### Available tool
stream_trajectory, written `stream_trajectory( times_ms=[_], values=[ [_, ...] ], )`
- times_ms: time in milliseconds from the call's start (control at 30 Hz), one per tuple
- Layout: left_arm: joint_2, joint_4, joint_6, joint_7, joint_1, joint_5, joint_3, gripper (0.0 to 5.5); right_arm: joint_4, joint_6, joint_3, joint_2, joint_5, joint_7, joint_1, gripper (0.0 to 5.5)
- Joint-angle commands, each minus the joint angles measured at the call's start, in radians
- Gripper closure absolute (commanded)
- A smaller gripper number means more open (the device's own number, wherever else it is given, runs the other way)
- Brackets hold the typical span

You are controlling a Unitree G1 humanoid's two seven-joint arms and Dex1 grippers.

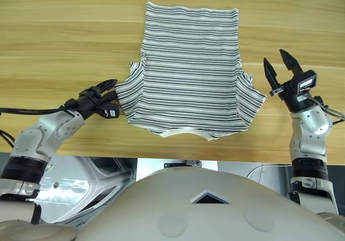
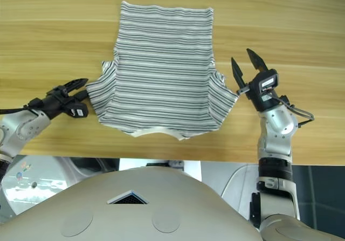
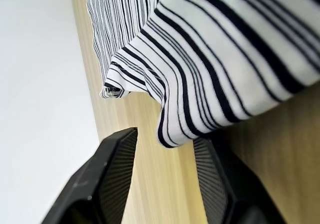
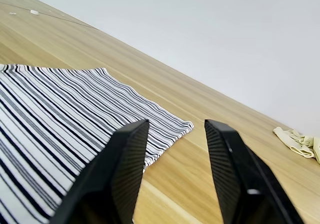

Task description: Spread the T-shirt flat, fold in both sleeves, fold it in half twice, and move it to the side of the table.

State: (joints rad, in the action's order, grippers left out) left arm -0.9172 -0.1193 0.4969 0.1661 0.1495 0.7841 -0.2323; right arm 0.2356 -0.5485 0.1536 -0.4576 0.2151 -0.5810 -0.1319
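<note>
We found a light wooden worktop [image 1: 64, 47]. A black-and-white striped T-shirt [image 1: 188, 74] lay flat on it, collar at the near edge, hem toward the far side, sleeves out. A pale crumpled item [image 4: 297, 139] lay well apart.

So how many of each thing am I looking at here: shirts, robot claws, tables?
Striped T-shirt: 1
Grippers: 2 (left gripper, right gripper, both open)
Wooden table: 1
Total: 4
</note>
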Motion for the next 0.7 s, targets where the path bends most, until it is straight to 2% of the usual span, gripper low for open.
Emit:
stream_trajectory(
  times_ms=[33,200,400,567,700],
  values=[
    [0.011,-0.058,0.003,0.051,0.011,0.048,-0.08,3.46,-0.005,-0.004,0.012,-0.002,0.006,-0.002,0.004,3.45],
    [0.011,-0.075,-0.001,0.043,-0.001,0.045,-0.104,4.46,-0.006,-0.009,0.013,0.001,0.009,-0.005,-0.004,3.43],
    [0.011,-0.069,-0.003,0.041,0.006,0.036,-0.116,5.27,-0.006,-0.002,0.023,0.001,0.021,-0.01,-0.006,3.43],
    [0.026,-0.054,-0.035,0.001,0.043,-0.001,-0.079,5.49,-0.005,-0.007,0.026,0.008,0.019,-0.012,-0.018,3.43],
    [0.07,0.012,-0.071,-0.064,0.114,-0.09,0.002,5.49,0.01,-0.012,0.024,0.013,0.014,-0.013,-0.02,3.43]
  ],
)
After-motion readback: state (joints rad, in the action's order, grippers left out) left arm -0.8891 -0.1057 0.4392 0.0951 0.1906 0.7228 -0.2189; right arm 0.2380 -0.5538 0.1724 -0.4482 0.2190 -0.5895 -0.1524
